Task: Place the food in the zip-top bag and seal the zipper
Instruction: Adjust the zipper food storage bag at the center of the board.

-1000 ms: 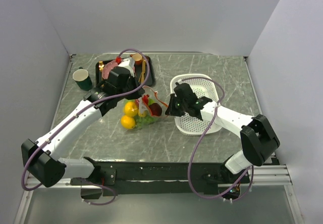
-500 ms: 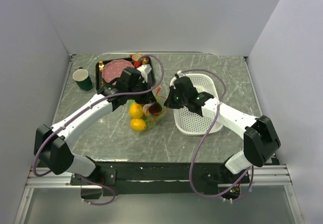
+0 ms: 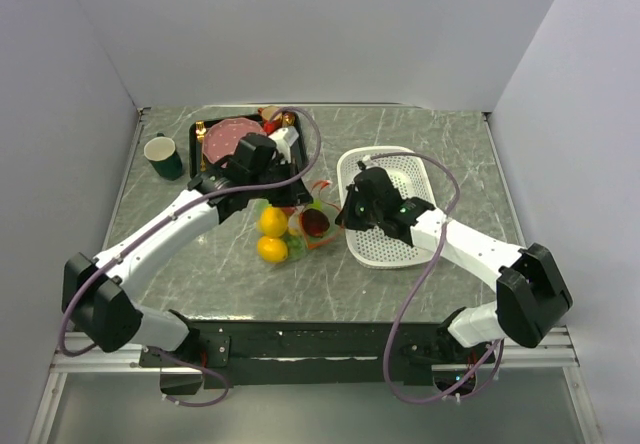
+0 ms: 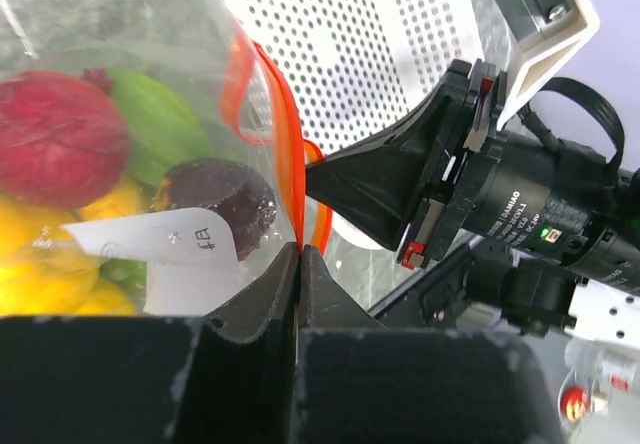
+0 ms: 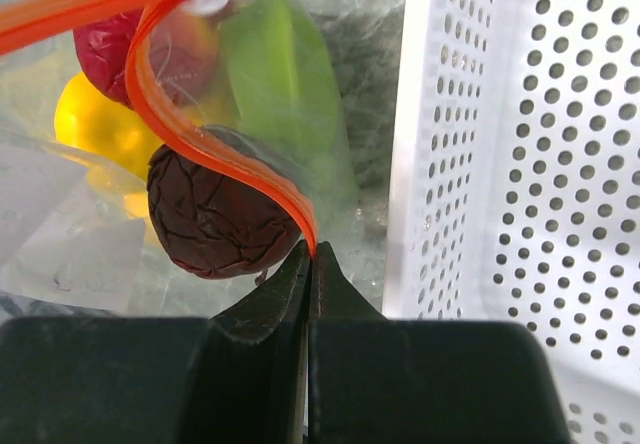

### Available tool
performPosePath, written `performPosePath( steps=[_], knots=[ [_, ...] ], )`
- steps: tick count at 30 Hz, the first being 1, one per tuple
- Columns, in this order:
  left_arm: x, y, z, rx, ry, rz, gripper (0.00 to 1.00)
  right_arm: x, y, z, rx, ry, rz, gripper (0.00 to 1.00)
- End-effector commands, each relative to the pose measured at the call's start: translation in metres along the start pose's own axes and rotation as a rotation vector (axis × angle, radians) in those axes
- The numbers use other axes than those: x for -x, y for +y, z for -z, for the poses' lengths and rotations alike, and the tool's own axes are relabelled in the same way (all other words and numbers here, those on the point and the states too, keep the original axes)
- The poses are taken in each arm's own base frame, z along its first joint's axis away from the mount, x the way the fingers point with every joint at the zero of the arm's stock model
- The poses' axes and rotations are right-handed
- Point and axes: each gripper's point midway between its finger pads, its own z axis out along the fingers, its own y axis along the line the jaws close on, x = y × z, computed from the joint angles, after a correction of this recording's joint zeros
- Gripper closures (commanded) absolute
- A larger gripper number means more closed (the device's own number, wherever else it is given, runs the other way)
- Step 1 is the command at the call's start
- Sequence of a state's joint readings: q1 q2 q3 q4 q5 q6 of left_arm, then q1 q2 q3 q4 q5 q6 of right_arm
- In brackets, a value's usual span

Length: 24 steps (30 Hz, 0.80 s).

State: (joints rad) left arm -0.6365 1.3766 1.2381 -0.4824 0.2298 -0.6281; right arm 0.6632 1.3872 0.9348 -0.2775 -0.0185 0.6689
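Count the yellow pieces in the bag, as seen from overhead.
2. One yellow piece lies at the zip-top bag's left end, farther back; the second yellow piece sits just in front of it. Others may be hidden under the rest.

Left pincer (image 4: 299,256) clamped, right pincer (image 5: 309,260) clamped — facing inward

from above i see my left gripper (image 3: 289,200) and right gripper (image 3: 344,215) at opposite sides of the zip-top bag (image 3: 299,227), food (image 3: 272,221) inside, on the bench (image 3: 450,154) beside the white basket (image 3: 395,249).
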Motion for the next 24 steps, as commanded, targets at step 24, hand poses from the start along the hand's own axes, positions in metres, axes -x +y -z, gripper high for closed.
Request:
performPosePath(
  steps=[24],
  knots=[
    [-0.013,-0.067,-0.042,-0.253,0.127,0.040,0.97,0.027,0.006,0.032,0.067,-0.277,-0.181,1.00]
  ],
)
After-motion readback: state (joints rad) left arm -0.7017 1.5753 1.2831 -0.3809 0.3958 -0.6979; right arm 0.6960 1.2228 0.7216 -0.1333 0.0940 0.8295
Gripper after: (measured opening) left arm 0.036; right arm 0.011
